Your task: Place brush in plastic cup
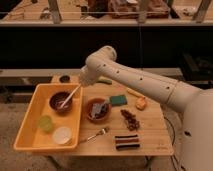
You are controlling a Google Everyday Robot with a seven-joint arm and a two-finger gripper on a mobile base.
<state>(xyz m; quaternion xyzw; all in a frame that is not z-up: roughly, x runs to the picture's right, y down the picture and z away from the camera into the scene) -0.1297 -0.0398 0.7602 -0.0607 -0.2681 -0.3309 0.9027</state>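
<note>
2 bowls (54, 100) (90, 114), 1 brush (72, 95), 1 plastic cup (45, 123), 1 fork (95, 134).

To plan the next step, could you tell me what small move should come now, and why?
Probably shift the gripper toward the camera: hovering at the yellow tray's far edge, it holds the slim cream-handled brush with its tip over the dark brown bowl, while the translucent yellow-green plastic cup sits nearer in that tray.
</note>
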